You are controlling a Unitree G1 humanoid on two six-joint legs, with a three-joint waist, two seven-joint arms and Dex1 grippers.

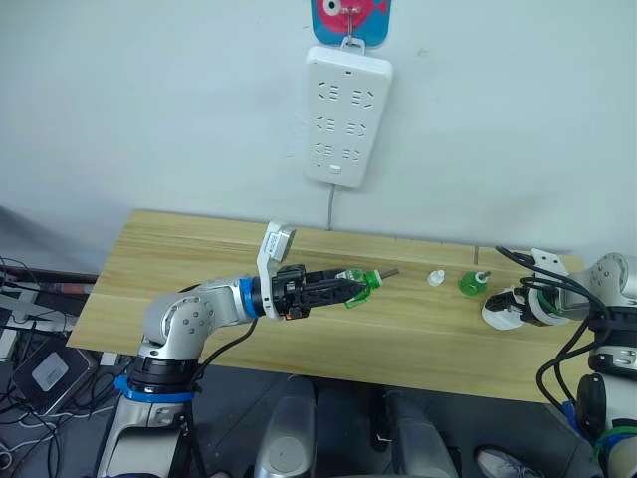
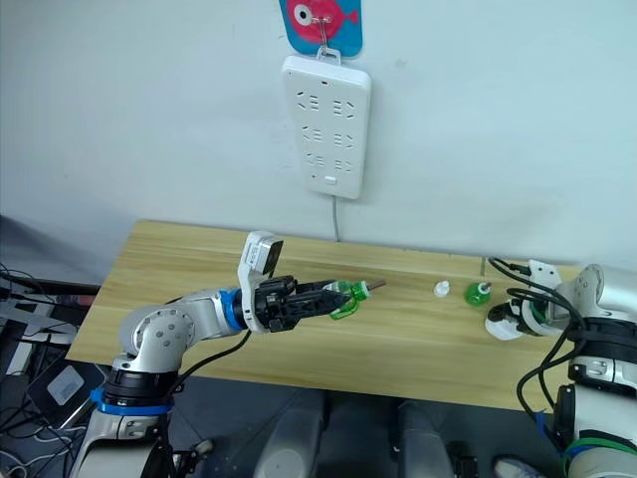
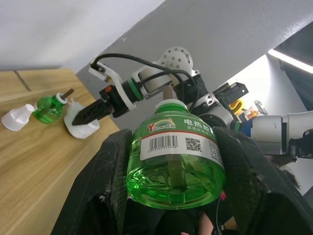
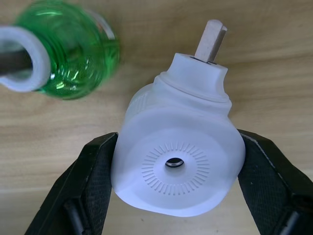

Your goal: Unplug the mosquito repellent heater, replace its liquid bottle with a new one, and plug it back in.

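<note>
Head view: heater (image 1: 503,311) unplugged in right fingers (image 1: 518,302), left fingers (image 1: 343,289) gripping old bottle (image 1: 359,287); fitting and replugging remain.

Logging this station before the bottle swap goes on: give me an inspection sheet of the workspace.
Surface: wooden table, against a pale wall.
Job's things: mosquito repellent heater held low over the table at its right end, unplugged; green bottle in the left pincer; second green bottle standing beside the heater; small white cap next to it.
Clutter: nothing seen on the table.
Grippers: left pincer shut on the green bottle; right pincer shut on the heater.
Cables: power strip cord dropping behind the table; loose wires on the floor.
Surroundings: white power strip hung on the wall, sockets free.
</note>
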